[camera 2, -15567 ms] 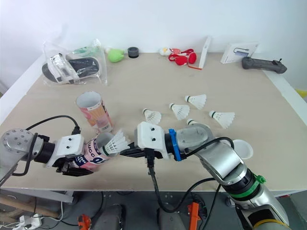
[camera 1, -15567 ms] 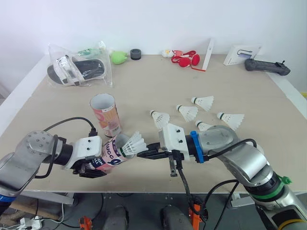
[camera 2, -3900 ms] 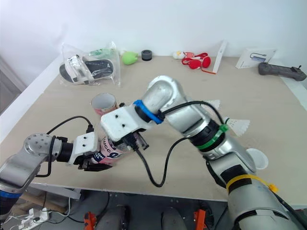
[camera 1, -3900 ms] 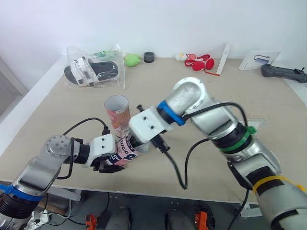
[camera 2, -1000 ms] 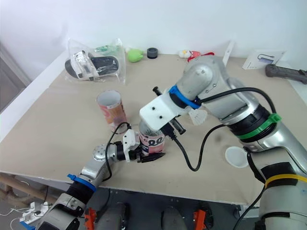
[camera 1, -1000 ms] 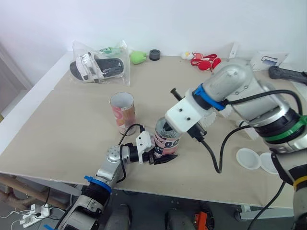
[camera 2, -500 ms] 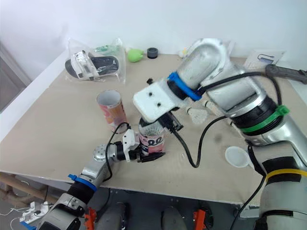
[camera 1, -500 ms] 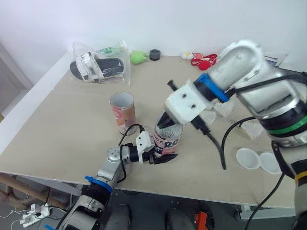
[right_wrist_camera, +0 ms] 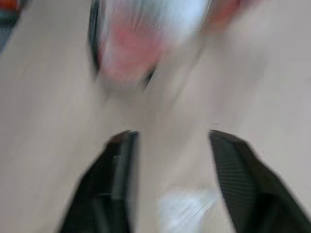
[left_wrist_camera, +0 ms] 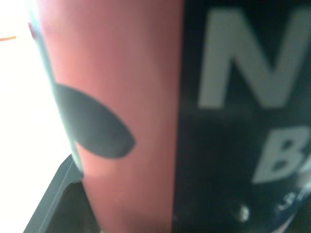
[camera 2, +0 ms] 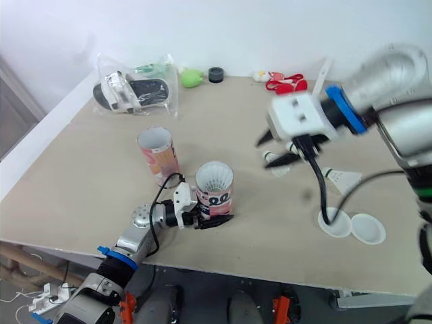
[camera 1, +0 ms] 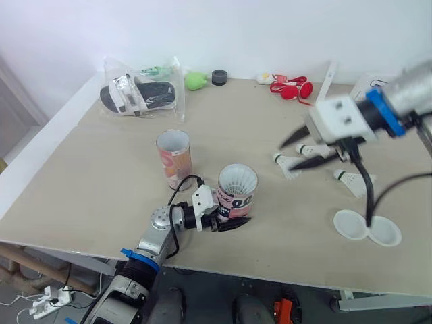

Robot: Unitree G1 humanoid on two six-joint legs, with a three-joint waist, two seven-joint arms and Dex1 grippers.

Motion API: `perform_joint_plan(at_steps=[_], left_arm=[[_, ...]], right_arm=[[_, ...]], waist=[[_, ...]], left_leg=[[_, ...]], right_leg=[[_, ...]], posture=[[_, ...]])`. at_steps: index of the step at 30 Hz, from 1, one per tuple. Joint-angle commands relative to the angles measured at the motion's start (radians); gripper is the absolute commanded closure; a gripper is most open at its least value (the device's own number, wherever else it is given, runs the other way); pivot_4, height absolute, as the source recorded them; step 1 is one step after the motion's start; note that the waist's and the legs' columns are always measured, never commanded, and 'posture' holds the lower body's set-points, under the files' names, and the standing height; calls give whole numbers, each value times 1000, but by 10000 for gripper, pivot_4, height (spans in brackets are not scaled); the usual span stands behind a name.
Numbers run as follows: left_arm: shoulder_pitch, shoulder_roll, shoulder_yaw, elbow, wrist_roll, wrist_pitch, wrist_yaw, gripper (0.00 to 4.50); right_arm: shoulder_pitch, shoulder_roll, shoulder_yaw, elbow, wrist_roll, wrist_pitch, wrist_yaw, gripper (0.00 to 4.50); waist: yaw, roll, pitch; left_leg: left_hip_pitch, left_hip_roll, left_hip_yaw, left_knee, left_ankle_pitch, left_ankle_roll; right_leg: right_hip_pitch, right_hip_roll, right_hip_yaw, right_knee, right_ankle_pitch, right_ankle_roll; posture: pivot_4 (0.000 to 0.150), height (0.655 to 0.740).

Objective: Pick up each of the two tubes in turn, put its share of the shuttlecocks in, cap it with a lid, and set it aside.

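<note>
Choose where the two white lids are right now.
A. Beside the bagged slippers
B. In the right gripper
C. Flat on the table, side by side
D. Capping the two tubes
C: both lids lie side by side on the table, while the near tube and the far tube stand uncapped.

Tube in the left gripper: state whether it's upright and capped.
Upright, uncapped: the tube stands on the table in the left gripper, shuttlecock feathers visible in its open mouth.
</note>
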Motion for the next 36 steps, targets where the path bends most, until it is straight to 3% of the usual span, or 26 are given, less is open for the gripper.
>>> perform_joint_plan(at_steps=[1, 2, 3, 9, 22, 25, 32, 36], left_arm=[[28, 9, -15, 47, 22, 20, 4, 14249], [29, 9, -14, 47, 22, 21, 4, 14249], [28, 8, -13, 49, 22, 22, 5, 14249], [20, 4, -12, 60, 24, 21, 3, 14249], [26, 4, -13, 55, 26, 21, 11, 14249], [28, 4, -12, 53, 27, 20, 15, 14249], [31, 5, -12, 50, 27, 16, 19, 14249], [31, 5, -12, 51, 27, 15, 18, 14249]], right_arm=[[93, -47, -45, 34, -88, -58, 16, 7023], [115, -49, -54, 44, -109, -71, 9, 2173], [139, -49, -54, 74, -143, -88, -6, 387], [193, 18, -58, 226, -244, -143, -31, 387], [73, 192, -17, 649, -493, -339, -65, 387], [65, 211, -21, 690, -501, -351, -37, 11248], [80, 231, -38, 695, -477, -337, 34, 44202], [82, 229, -42, 677, -459, -326, 40, 44726]], waist=[[-3, 5, 0], [-3, 7, -1], [-5, 9, -1], [-23, 9, -1], [-27, 8, -1], [-28, 5, -1], [-32, -1, -1], [-32, -1, -1]], left_leg=[[0, 0, 2, 0, 0, 0], [0, 0, 3, 0, 0, 0], [0, 0, 4, 0, 0, 0], [2, 1, 4, 1, 1, 0], [2, 0, 4, 1, 3, 0], [3, 0, 4, 1, 3, 0], [9, 1, 6, 1, 3, 0], [10, 1, 6, 0, 3, 0]], right_leg=[[-1, 0, 2, 0, 0, 0], [-2, 0, 3, 0, 1, 1], [-2, 0, 3, 0, 1, 1], [-1, 0, 3, 0, -1, 7], [0, 0, 5, 0, 5, 3], [1, 0, 5, 0, 5, 3], [7, 0, 5, 0, 4, 5], [7, 0, 6, 0, 4, 4]], posture=[[1500, 7400], [1500, 7400], [1500, 7400], [1500, 7400], [1500, 7400], [1500, 7400], [1500, 7400], [1500, 7400]])
